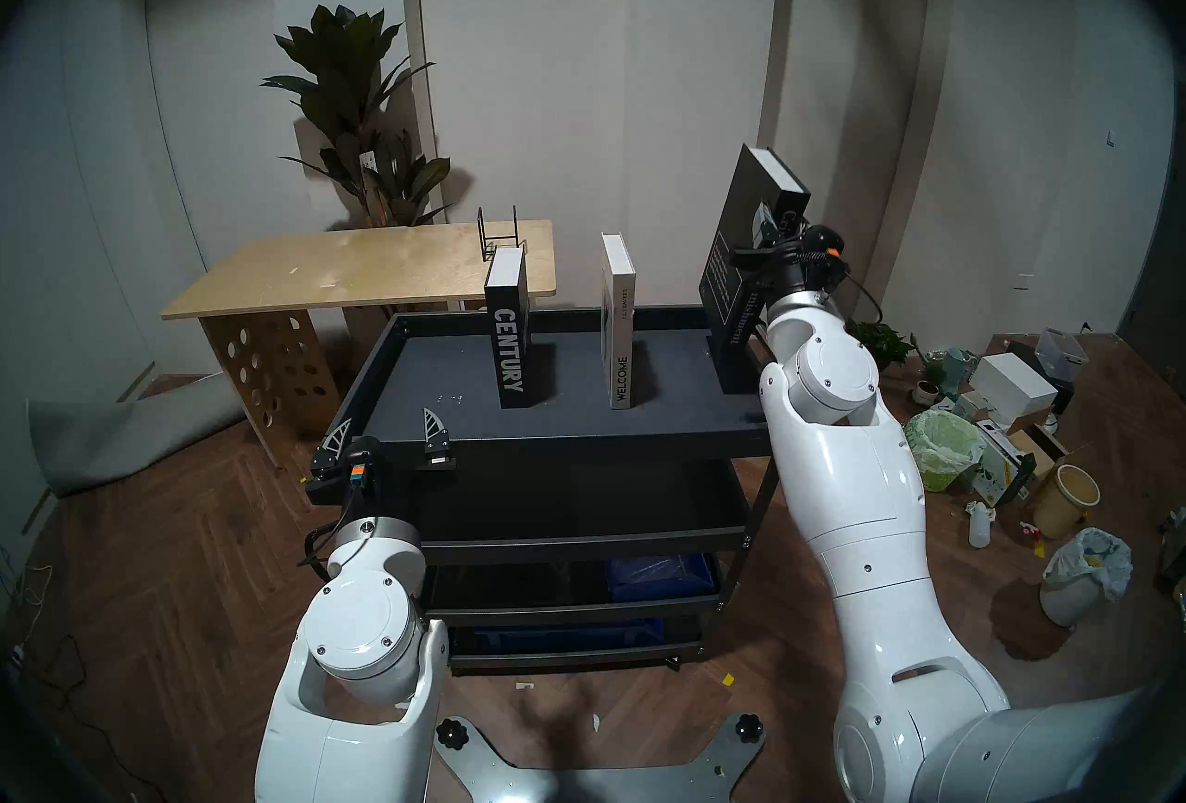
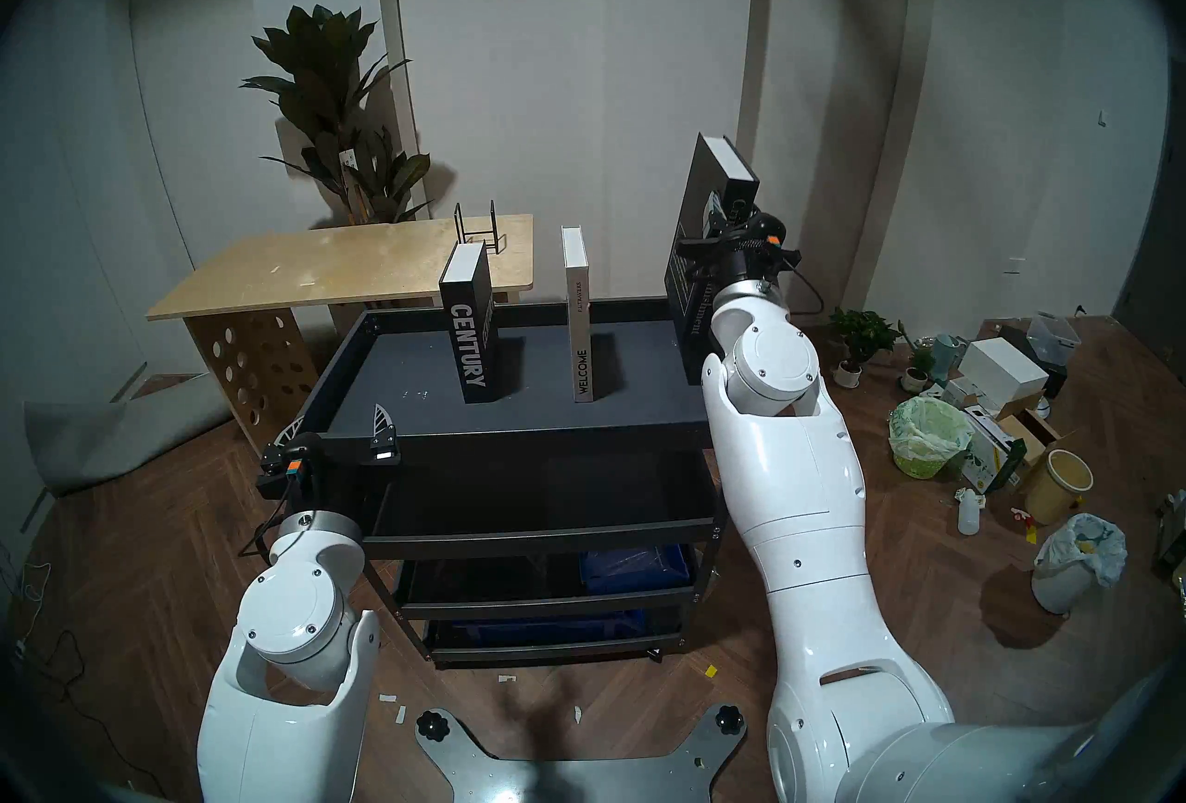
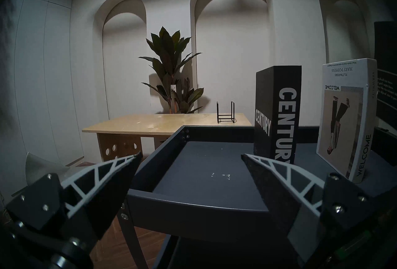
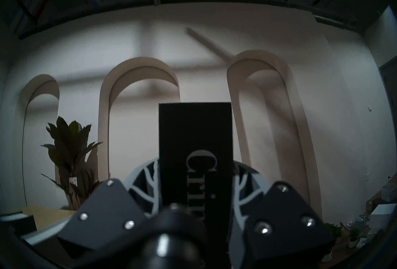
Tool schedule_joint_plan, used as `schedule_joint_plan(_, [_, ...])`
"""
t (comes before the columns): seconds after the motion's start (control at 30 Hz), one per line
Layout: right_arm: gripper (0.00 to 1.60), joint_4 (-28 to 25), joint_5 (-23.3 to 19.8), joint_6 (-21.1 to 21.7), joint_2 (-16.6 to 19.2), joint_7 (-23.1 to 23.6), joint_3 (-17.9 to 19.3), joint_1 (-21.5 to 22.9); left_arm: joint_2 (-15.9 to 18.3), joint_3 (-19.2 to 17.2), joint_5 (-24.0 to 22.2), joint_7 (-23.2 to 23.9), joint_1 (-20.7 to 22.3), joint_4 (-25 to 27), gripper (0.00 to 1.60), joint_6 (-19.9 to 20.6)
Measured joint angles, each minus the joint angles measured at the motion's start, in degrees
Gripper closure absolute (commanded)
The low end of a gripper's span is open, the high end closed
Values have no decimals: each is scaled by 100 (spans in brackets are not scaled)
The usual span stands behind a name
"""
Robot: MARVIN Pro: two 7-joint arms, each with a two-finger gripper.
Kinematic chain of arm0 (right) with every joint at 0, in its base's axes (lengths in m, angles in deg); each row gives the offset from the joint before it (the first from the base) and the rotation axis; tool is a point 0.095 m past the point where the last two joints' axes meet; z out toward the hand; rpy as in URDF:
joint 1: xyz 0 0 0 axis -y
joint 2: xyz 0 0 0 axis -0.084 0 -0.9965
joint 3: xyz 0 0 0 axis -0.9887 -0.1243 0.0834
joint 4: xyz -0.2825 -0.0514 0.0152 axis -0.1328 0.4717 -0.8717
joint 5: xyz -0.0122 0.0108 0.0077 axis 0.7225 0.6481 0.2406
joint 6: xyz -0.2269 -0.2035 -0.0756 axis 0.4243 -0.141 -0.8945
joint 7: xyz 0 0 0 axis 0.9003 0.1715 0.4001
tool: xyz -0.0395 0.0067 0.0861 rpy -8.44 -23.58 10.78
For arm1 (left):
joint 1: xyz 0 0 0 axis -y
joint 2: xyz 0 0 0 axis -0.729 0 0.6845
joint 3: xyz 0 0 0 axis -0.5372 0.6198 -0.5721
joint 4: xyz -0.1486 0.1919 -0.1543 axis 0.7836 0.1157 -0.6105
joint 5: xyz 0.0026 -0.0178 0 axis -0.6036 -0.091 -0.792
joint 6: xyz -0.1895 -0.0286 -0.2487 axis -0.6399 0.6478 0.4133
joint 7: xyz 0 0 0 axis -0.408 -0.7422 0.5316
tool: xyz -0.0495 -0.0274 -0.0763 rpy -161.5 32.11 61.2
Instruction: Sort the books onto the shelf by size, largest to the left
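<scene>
Shelf [image 1: 449, 372] bare left of CENTURY [image 1: 510, 343]; WELCOME [image 1: 617, 327] stands rightward.

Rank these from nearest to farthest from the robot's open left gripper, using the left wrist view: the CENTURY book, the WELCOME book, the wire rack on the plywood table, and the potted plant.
From the left gripper:
1. CENTURY book, just ahead, right of centre on the shelf.
2. WELCOME book, further right on the shelf.
3. wire rack, beyond the shelf on the plywood table.
4. potted plant, behind the table by the wall.
</scene>
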Motion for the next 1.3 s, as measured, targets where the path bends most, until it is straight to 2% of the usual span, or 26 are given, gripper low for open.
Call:
schedule_joint_plan(0.43, [160,-888,-82,88,-345,-203,-282,651,2,-73,-6,-62,45,-45,0,1])
schedule_joint_plan(0.57, [160,-1187,-129,328,-542,-301,-512,884,2,-143,-16,-83,53,-53,0,4])
schedule_joint_plan(0.73, [160,-1309,-190,664,-818,-432,-882,1151,6,-282,-26,-138,68,-65,0,5])
schedule_joint_plan(0.97, [160,-1157,-284,1116,-1194,-655,-1464,1505,48,-616,-30,-265,111,-82,0,4])
schedule_joint_plan(1.3, [160,-121,-393,1647,-1755,-1146,-2125,2042,140,-1324,-60,-494,187,-183,0,3])
